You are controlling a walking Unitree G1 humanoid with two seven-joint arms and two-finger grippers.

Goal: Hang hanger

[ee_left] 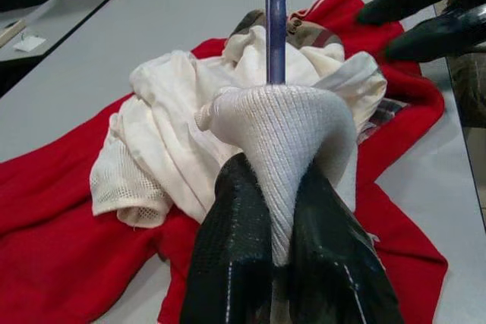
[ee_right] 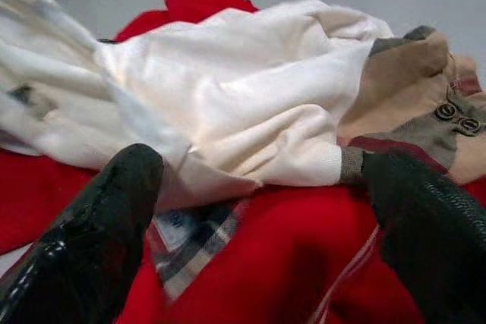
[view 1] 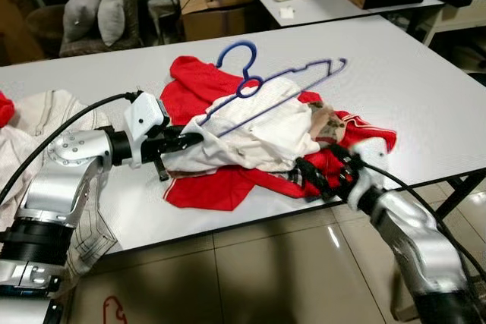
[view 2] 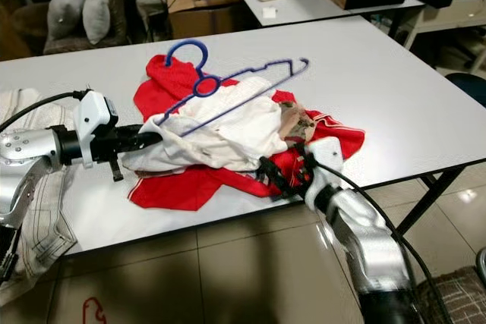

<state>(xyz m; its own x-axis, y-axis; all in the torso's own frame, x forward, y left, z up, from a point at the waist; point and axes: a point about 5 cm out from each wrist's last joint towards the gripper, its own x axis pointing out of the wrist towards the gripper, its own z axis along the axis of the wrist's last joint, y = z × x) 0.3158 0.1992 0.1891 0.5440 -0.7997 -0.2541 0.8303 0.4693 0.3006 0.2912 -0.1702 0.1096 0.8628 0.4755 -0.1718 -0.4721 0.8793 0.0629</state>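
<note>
Blue hanger [view 1: 273, 89] and cloth pinched by left hand [view 1: 188, 140].

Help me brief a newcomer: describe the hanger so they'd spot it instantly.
On the long white table lies a heap of red and cream clothes. The hanger is held above the heap, one end threaded into the cream garment pinched by the left gripper. It is the only thin blue wire shape.
</note>
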